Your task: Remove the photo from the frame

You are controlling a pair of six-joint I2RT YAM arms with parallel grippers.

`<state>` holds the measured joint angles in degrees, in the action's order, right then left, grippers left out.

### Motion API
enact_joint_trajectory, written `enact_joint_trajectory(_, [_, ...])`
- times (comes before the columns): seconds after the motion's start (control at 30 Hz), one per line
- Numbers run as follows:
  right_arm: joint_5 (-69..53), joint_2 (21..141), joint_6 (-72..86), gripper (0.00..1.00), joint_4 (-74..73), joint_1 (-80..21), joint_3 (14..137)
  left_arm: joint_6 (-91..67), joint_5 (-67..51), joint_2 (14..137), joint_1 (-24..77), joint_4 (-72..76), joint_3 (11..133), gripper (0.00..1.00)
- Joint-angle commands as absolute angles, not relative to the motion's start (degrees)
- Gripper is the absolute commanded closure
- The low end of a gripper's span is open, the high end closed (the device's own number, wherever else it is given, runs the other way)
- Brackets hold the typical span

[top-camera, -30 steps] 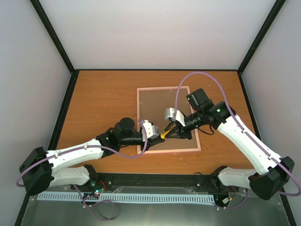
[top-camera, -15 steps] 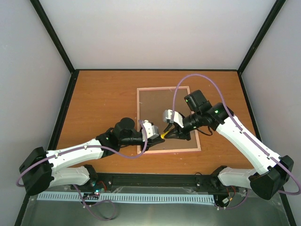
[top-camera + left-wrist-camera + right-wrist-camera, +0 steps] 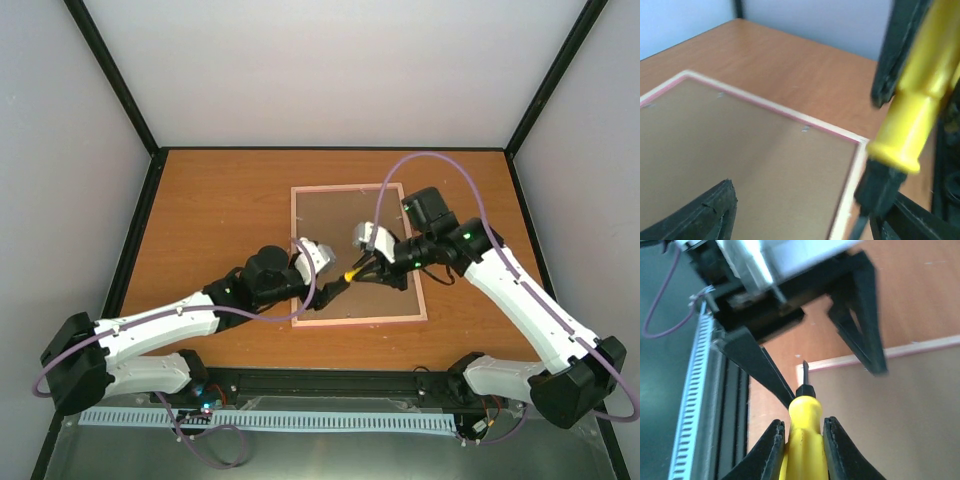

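The pink frame lies face down on the table, its brown backing board up; the photo is hidden beneath it. My right gripper is shut on the yellow handle of a screwdriver over the frame's middle. In the right wrist view both fingers press the handle, and the dark blade points at the frame's corner. My left gripper is open around the blade end, its fingers spread either side without touching. The left wrist view shows the screwdriver above the frame's edge.
The orange-brown table is ringed by a black rail and white walls. Small metal tabs sit along the backing board's edge. A black bar and white cable channel run along the near edge.
My left gripper has opened and let go of the screwdriver's front end, its wrist shifting slightly away from me. My right gripper has tightened on the yellow handle.
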<state>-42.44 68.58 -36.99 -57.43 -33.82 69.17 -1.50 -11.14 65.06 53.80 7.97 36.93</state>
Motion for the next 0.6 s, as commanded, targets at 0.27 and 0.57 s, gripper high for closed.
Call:
enact_joint_trajectory(0.27, [-51.13,66.45,-27.9,0.97,-40.93,-17.79,55.22,-50.37,21.53,62.14,52.99,-20.95,42.46,0.62])
enact_joint_trajectory(0.57, [-50.48,65.35,-26.48,0.97,-34.8,-17.71,49.43,-57.78,16.38,65.3,52.95,-25.23,37.13,0.4])
